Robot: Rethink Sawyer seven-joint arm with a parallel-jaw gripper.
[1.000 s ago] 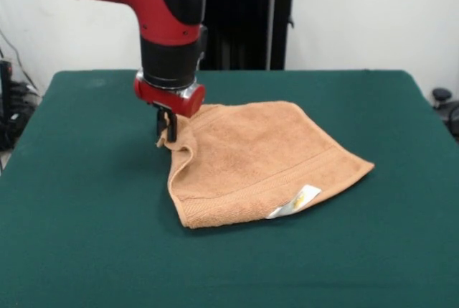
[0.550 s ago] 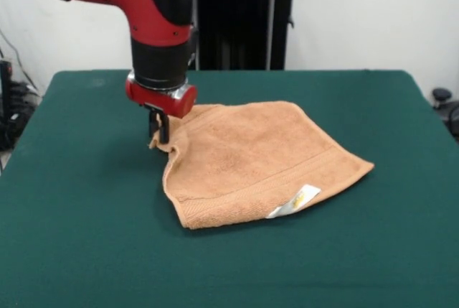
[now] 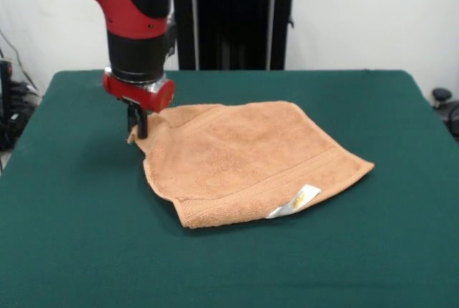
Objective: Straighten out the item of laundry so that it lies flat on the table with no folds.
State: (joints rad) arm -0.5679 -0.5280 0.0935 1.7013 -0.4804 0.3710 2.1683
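You're in a robot lab: bare white wall (image 3: 373, 14), black pedestal (image 3: 237, 21), green-clothed bench (image 3: 344, 250), cables (image 3: 11, 107) trailing at the side.

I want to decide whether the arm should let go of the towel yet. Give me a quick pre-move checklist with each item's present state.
1. Hand shut on the towel corner: ok.
2. Held corner down on the table: not ok, it looks slightly lifted.
3. Towel free of folds: not ok, the edge below the hand curves and seems doubled.
4. White label visible on the near edge: ok.
5. Bare table beyond the hand for more pulling: ok.
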